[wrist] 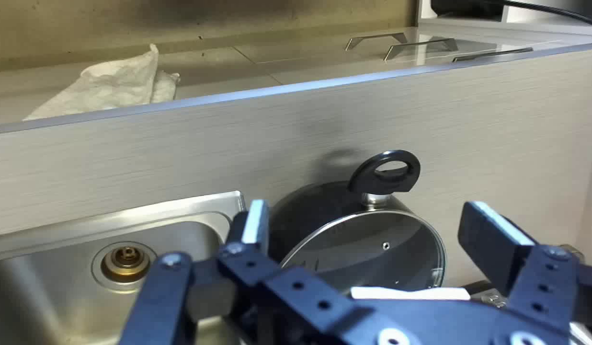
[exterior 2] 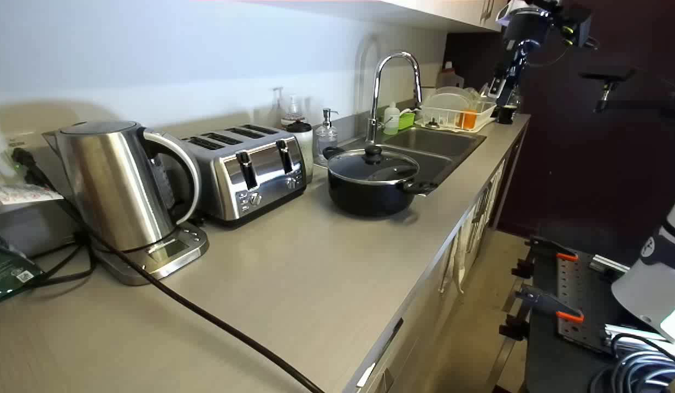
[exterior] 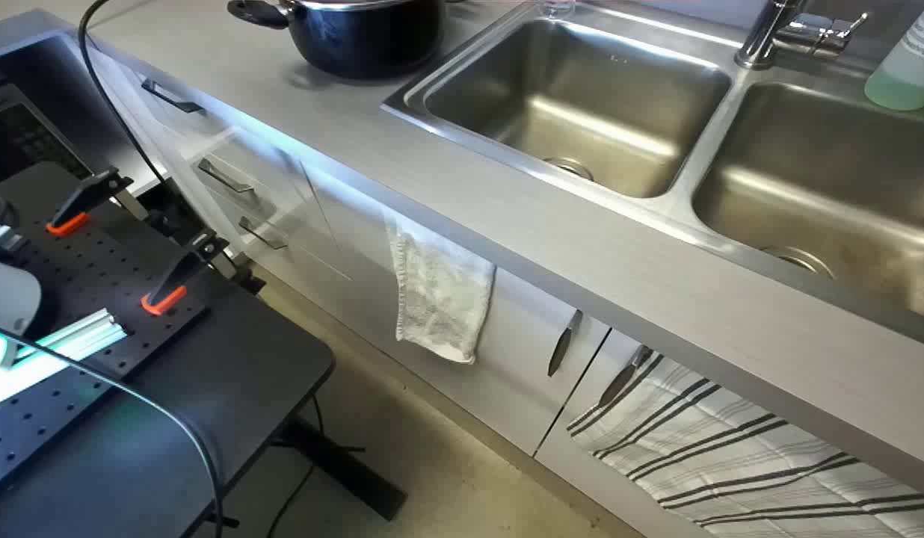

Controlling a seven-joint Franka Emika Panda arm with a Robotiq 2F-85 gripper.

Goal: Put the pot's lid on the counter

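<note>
In the wrist view the gripper [wrist: 364,228] is released, two fingers [wrist: 490,247] apart, and hides the six-o'clock part of the lid [wrist: 356,258]. The lid lies on the pot [exterior 2: 367,197], on the counter [exterior 2: 299,284]; its knob [exterior 2: 373,152] is clear only in an exterior view. In an exterior view the pot, at eleven o'clock, is cut off; two basins [exterior: 559,82] show, in the wrist view one.

We note the pot [exterior 2: 367,199], glossy black, upright on the pale grey counter [exterior 2: 299,273]; see-through lid [exterior 2: 355,168], metal-rimmed and dark-knobbed, lies flat across the pot's mouth.
</note>
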